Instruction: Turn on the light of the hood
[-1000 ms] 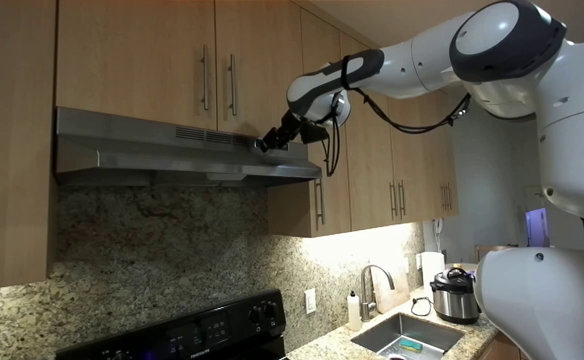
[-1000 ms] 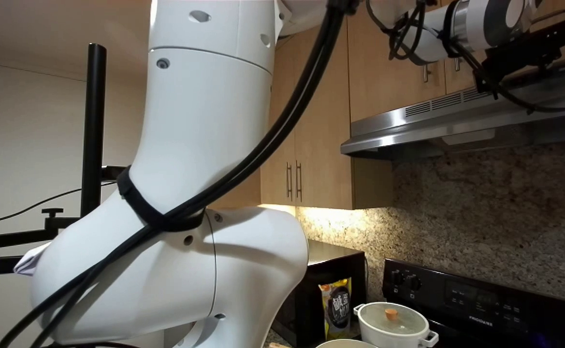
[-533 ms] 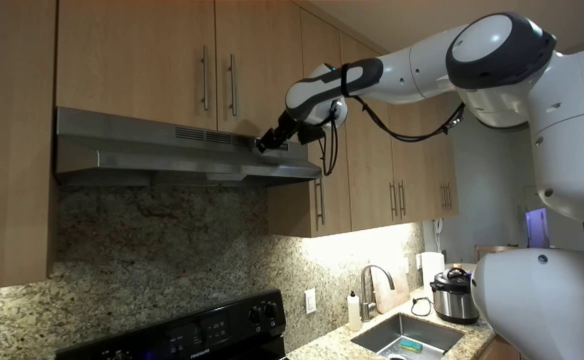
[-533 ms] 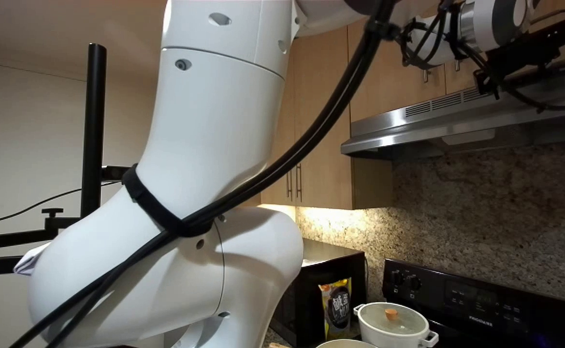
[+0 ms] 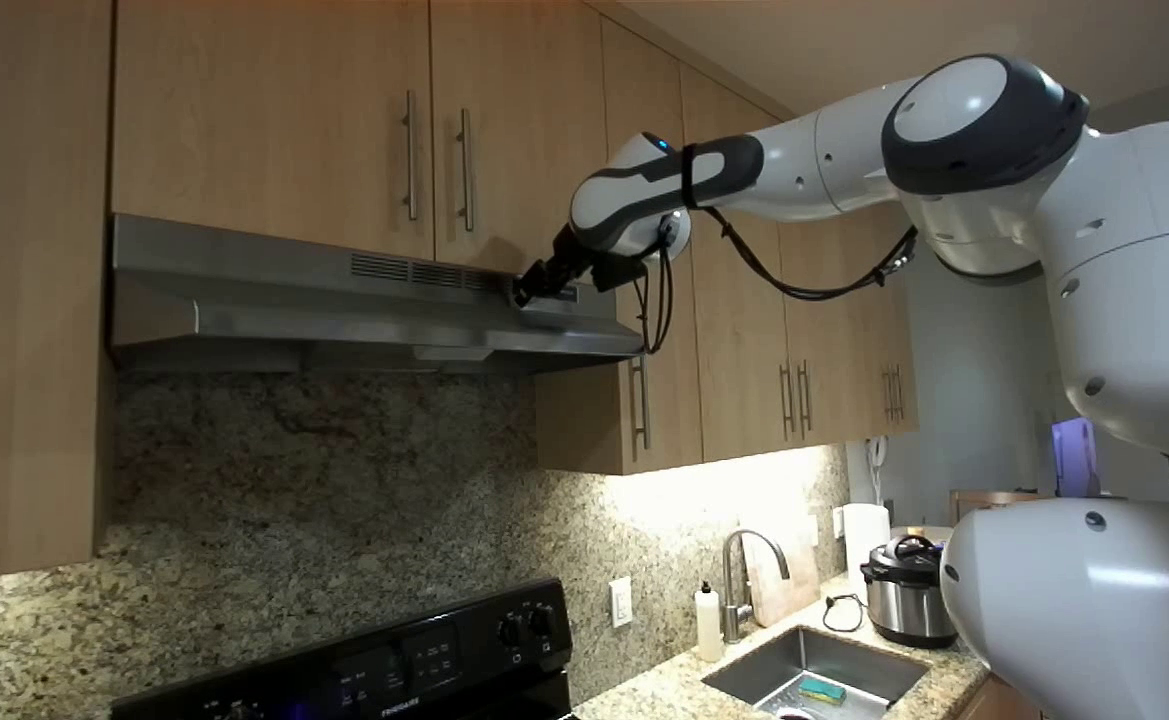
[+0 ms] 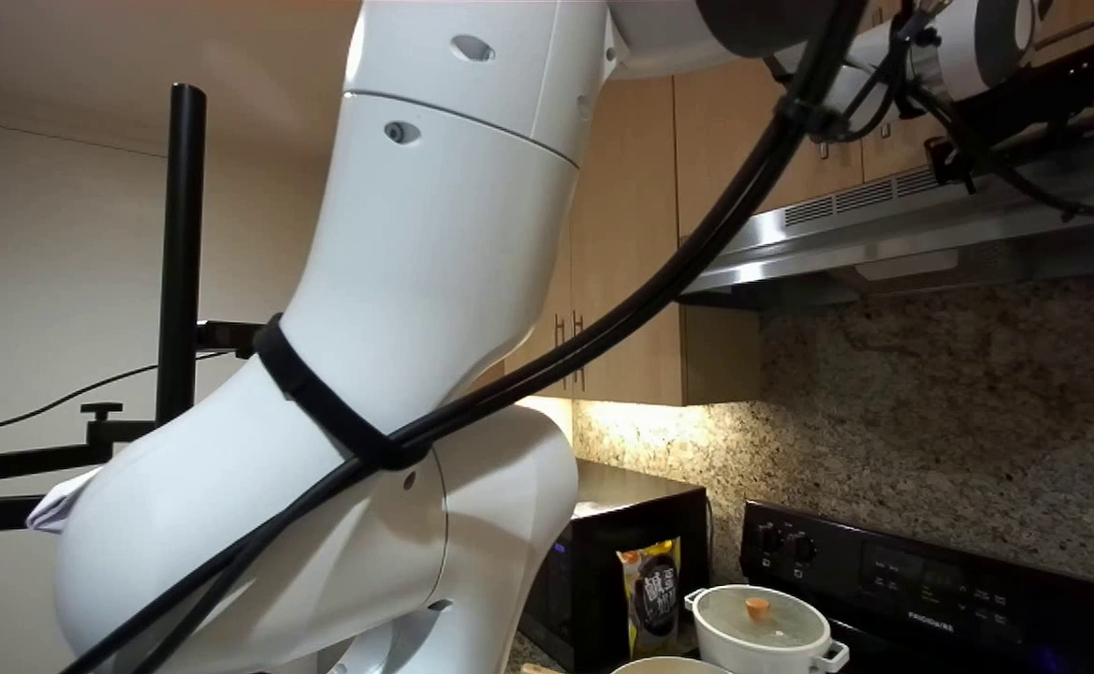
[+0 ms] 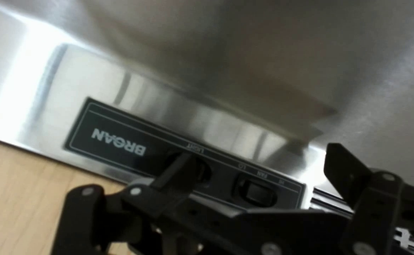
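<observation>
The steel range hood (image 5: 344,305) shows in both exterior views, also here (image 6: 846,229). In the wrist view its black BROAN control panel (image 7: 150,148) appears upside down. The light switch (image 7: 204,173) is mostly hidden behind one finger (image 7: 178,173) of my gripper. I cannot tell whether that finger touches it. The fan switch (image 7: 258,194) is uncovered beside it. My gripper (image 7: 261,154) is open, with nothing between its fingers. The opposite finger (image 7: 345,166) is past the panel's end, by the vent slots. In an exterior view the gripper (image 5: 524,292) is at the hood's front face.
Wooden cabinets (image 5: 274,120) with bar handles are directly above the hood. A black stove (image 5: 394,660) is below. A white pot (image 6: 762,627) and a snack bag (image 6: 654,599) show in an exterior view. Black cables (image 6: 603,346) hang along the arm.
The arm's upper links and elbow have lowered and shifted, leftward in an exterior view. The gripper has moved only slightly at the hood's front. Its open jaws show no visible change.
</observation>
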Action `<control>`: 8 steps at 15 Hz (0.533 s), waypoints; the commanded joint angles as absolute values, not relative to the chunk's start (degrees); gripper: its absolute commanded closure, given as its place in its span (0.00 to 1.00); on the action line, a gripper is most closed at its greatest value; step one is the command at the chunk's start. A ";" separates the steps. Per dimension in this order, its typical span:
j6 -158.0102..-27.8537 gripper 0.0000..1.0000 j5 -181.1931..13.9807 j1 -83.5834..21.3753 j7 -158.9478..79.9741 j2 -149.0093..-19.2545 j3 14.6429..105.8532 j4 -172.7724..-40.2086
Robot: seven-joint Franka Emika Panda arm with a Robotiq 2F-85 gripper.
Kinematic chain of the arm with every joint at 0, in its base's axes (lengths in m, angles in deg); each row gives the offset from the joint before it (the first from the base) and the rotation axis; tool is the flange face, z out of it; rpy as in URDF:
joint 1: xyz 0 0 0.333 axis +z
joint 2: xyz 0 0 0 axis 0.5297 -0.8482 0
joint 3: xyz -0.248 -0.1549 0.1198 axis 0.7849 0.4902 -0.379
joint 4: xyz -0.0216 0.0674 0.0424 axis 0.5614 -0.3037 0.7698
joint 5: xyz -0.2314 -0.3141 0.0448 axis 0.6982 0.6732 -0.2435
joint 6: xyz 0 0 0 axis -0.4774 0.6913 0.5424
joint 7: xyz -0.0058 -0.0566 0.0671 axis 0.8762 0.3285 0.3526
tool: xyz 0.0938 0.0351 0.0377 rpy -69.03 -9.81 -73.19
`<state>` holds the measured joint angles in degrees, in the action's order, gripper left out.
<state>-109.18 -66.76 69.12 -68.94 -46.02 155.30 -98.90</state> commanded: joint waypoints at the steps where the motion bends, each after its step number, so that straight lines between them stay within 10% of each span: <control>1: -108.12 0.00 -63.22 73.56 -67.63 -43.84 156.11 -95.39; 8: -106.16 0.00 -60.69 78.95 -67.66 -41.79 157.78 -91.63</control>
